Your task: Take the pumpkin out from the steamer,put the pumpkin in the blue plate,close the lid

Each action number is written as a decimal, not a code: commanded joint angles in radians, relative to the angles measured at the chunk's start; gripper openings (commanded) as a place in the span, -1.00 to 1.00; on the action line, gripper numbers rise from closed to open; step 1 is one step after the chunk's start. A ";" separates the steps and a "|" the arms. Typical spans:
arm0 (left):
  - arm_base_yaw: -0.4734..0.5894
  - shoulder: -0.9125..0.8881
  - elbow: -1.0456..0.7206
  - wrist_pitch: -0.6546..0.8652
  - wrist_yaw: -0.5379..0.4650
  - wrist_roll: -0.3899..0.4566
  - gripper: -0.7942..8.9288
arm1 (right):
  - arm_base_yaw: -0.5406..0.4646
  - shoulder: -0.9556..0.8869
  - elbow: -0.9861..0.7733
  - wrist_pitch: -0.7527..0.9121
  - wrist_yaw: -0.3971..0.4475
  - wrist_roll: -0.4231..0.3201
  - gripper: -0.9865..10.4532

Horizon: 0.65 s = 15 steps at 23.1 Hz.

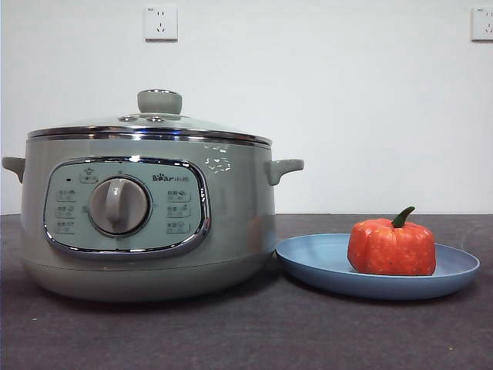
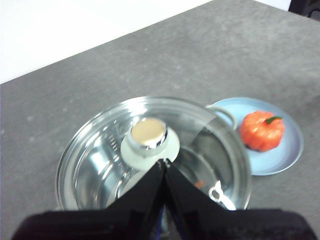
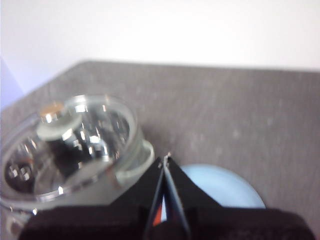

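pumpkin (image 1: 391, 248) on blue plate (image 1: 308, 262), 3 o'clock of steamer (image 1: 146, 223) | lid (image 1: 150, 127) seated | left gripper (image 2: 164, 162) above knob, pinched closed, empty | right gripper (image 3: 165, 159) same, over plate | risk: descending jaws could nudge lid askew

My left gripper (image 2: 164, 162) hangs high in the air, its two black jaws pressed together so the tips meet in a point, with nothing held between them. My right gripper (image 3: 165, 159) is likewise raised, jaws closed tip to tip and empty. Neither of my arms shows in the front view; both are up out of its frame.
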 commanded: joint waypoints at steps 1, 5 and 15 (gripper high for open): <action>-0.004 -0.001 -0.029 0.006 0.009 0.001 -0.84 | 0.001 0.019 -0.010 0.007 0.016 0.029 -0.86; -0.004 0.004 -0.029 -0.068 0.034 -0.024 -0.84 | 0.001 0.023 -0.010 -0.011 0.029 0.028 -0.86; -0.004 0.005 -0.029 -0.100 0.034 -0.024 -0.84 | 0.001 0.019 -0.010 -0.011 0.029 0.028 -0.86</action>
